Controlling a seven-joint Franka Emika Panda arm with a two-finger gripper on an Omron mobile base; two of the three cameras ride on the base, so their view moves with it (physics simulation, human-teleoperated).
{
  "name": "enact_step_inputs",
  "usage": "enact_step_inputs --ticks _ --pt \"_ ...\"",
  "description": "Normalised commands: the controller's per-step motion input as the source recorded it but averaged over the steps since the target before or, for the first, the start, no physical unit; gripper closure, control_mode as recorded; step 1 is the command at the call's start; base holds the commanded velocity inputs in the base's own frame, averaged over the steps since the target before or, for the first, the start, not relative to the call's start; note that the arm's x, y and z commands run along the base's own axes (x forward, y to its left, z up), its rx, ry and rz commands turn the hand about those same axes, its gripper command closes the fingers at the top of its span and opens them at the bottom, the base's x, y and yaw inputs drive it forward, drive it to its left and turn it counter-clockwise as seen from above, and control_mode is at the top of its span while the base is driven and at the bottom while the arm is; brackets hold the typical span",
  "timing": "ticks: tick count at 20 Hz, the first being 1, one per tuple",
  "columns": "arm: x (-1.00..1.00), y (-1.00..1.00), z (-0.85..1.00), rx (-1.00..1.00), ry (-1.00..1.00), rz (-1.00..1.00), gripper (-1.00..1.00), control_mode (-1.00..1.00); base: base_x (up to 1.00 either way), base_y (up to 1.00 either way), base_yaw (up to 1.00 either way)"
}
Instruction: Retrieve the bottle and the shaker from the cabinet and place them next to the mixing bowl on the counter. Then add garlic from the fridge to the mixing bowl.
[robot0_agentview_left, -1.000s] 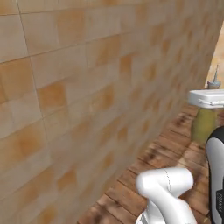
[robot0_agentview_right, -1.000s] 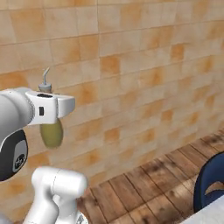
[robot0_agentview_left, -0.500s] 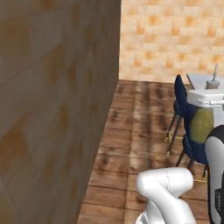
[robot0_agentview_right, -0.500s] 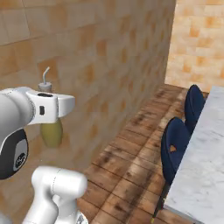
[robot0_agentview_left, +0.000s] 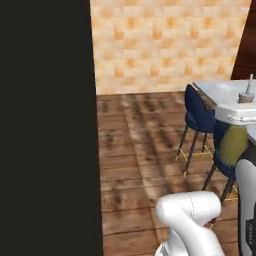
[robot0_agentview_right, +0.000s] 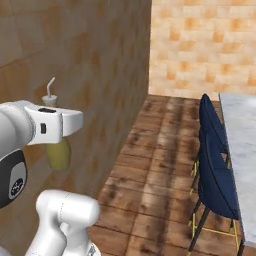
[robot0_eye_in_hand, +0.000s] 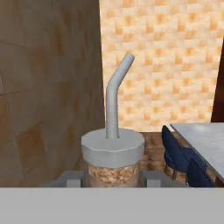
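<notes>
My gripper (robot0_eye_in_hand: 113, 177) is shut on the bottle (robot0_eye_in_hand: 113, 146), gripping it just under its grey cap, with the bent pale spout rising above. From the base views the bottle's olive-yellow body (robot0_agentview_left: 232, 145) hangs below the white hand (robot0_agentview_left: 236, 113), well above the floor. In the right base view the bottle (robot0_agentview_right: 59, 154) and gripper (robot0_agentview_right: 54, 126) are in front of the brown tiled wall. The marble counter (robot0_agentview_left: 220, 90) lies ahead to the right, its near edge also seen from the right base camera (robot0_agentview_right: 245, 130). The shaker, mixing bowl, cabinet and fridge are out of view.
Two dark blue chairs (robot0_agentview_left: 198, 114) (robot0_agentview_right: 216, 167) stand along the counter's side on the wooden floor (robot0_agentview_left: 140, 145). A brown tiled wall (robot0_agentview_right: 75, 75) runs close on the left. An orange tiled wall (robot0_agentview_left: 165, 45) closes the far end.
The whole picture has swung as the base moved: the near wall slid left, and the far wall, chairs and counter came into view. The bottle stays in my grip.
</notes>
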Motion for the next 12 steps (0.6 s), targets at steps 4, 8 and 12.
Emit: enact_step_inputs --ticks 4,8,12 --pt "0.00 0.00 0.00 0.00 0.00 0.00 1.00 1.00 1.00 0.70 -0.44" --pt "0.00 0.00 0.00 0.00 0.00 0.00 1.00 1.00 1.00 0.70 -0.31" --pt "0.00 0.00 0.00 0.00 0.00 0.00 1.00 1.00 1.00 0.46 -0.27"
